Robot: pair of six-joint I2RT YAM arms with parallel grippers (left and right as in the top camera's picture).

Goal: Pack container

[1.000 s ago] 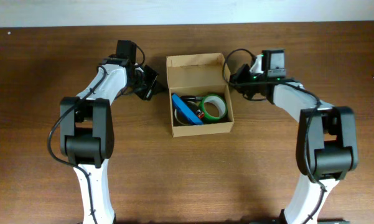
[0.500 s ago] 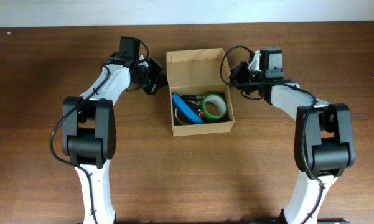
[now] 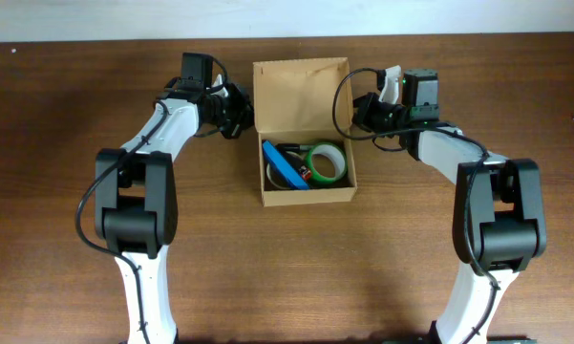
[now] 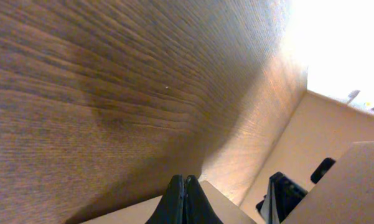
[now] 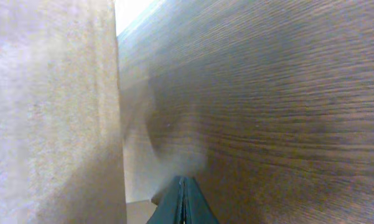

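The tan cardboard container (image 3: 309,194) sits at the middle of the table with its flap lid (image 3: 301,96) standing open at the back. Inside lie a green tape roll (image 3: 327,164), a flat blue case (image 3: 287,168) and a small dark item. My left gripper (image 3: 241,113) is shut at the lid's left edge. In the left wrist view, its closed tips (image 4: 185,182) rest against cardboard (image 4: 336,186). My right gripper (image 3: 360,110) is shut at the lid's right edge. In the right wrist view, its closed tips (image 5: 182,182) lie beside the cardboard wall (image 5: 50,112).
The dark wooden table (image 3: 67,239) stretches around the box. A pale wall strip (image 3: 287,17) runs along the table's far edge. Both arm bases stand at the front edge, left and right.
Both grippers have moved inward and back to the lid's two side edges. The lid has shifted slightly toward the back.
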